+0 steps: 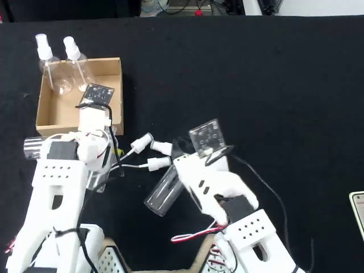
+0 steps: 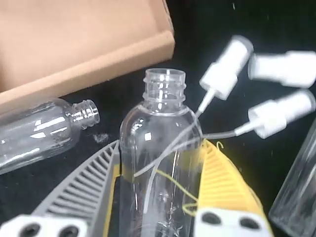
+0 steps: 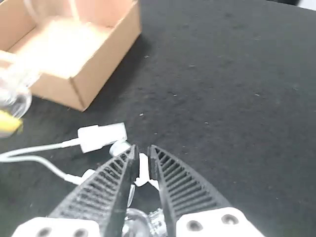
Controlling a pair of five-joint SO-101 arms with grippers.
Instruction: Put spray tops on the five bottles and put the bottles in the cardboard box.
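On the black worktop (image 1: 256, 74), toward its near left, the left end effector (image 2: 162, 145) is clamped on a clear plastic bottle with an open, uncapped neck (image 2: 160, 113), just beside the shallow brown cardboard box (image 1: 118, 85). Two clear bottles fitted with white spray tops (image 1: 48, 68) sit inside the box at its far side. A second uncapped clear bottle (image 2: 44, 131) lies on its side by the box's near wall, and a third uncapped bottle (image 1: 165, 190) lies under the right arm. The right end effector (image 3: 142, 148) has its fingers drawn almost together near a white plastic spray top (image 3: 141, 170). Two more loose white spray tops with thin dip tubes (image 1: 142, 141) lie on the worktop just beside it.
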